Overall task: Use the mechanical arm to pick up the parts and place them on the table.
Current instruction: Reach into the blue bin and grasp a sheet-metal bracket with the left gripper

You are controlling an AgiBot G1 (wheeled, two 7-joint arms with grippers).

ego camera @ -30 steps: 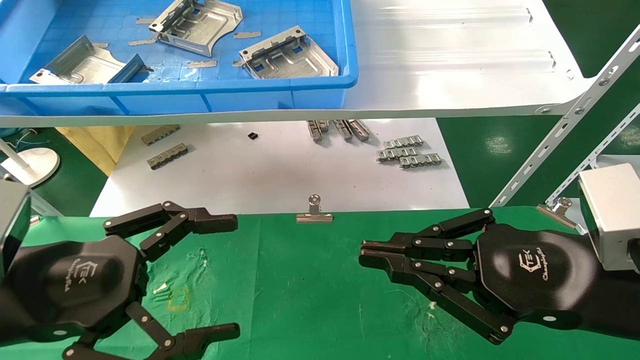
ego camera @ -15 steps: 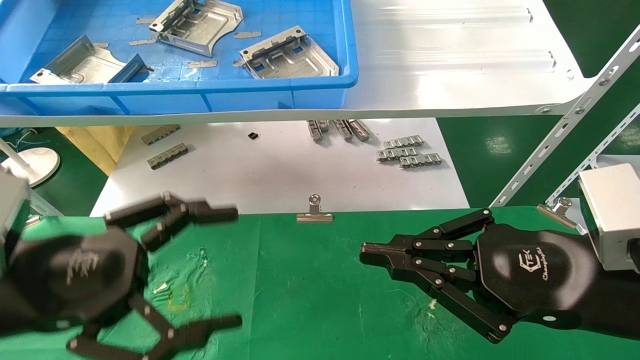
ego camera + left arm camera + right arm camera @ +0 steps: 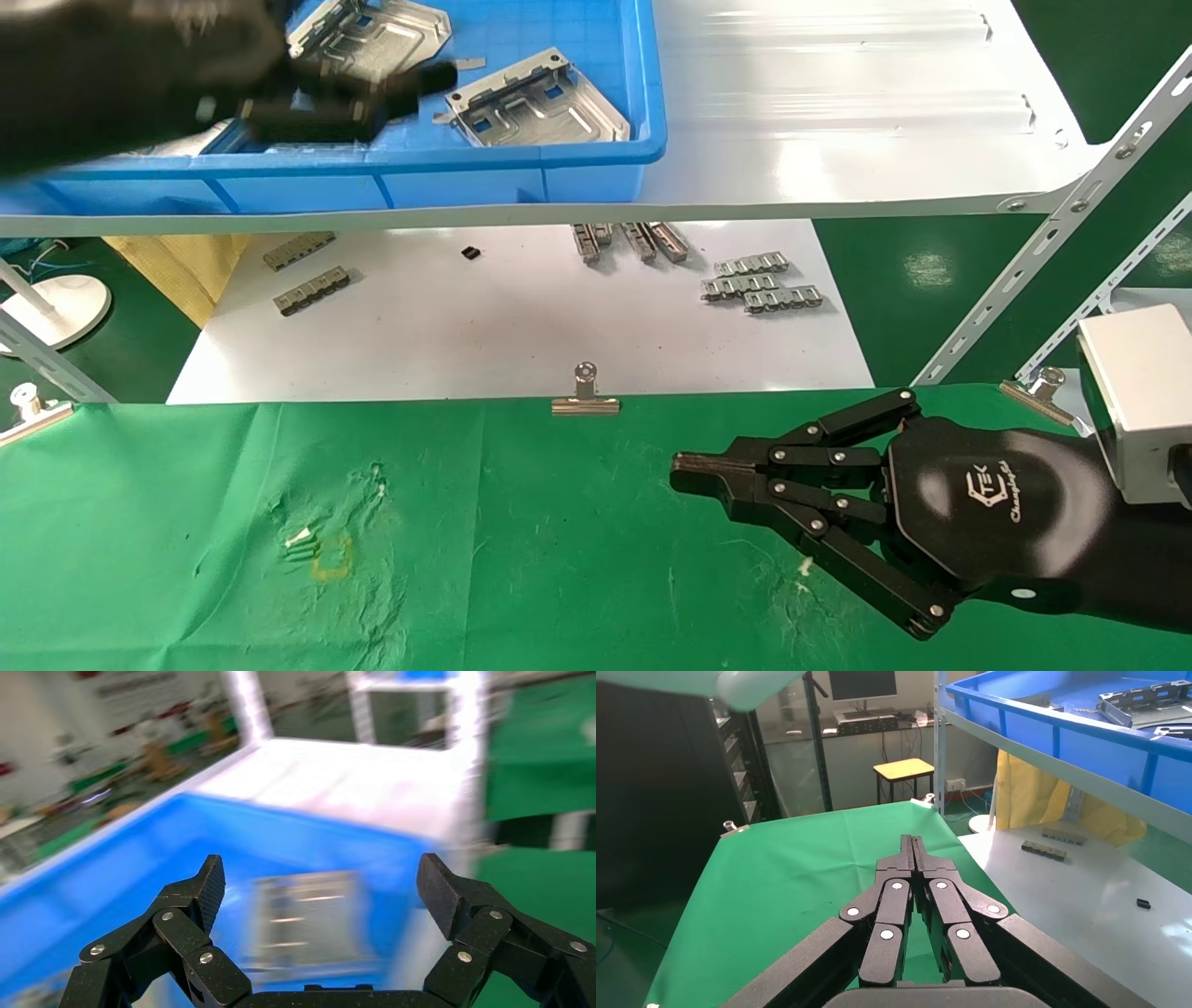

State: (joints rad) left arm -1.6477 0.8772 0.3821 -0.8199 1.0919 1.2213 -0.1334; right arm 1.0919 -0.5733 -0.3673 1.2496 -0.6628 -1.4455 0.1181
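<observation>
1. The left gripper (image 3: 320, 881) is being held over the blue bin (image 3: 521, 172) at about 11 o'clock in the head view, its fingers (image 3: 200, 885) spread wide with nothing between them.
2. The right gripper (image 3: 684, 471) is being kept well up over the table (image 3: 559, 559) at about 4 o'clock, its fingertips pressed together and empty (it is judged to be parked).
3. The parts (image 3: 540, 102) are lying inside the blue bin on the white shelf board (image 3: 838, 112); one is showing blurred between the left fingers in the left wrist view.
4. No part is being carried and none is lying on the green cloth, so the task is judged to be at its start: every pick and placement is being left to do.
5. A white logo (image 3: 992, 494) is showing on the right palm, with lettering that reads roughly "TEK" (the script under it cannot be read).
</observation>
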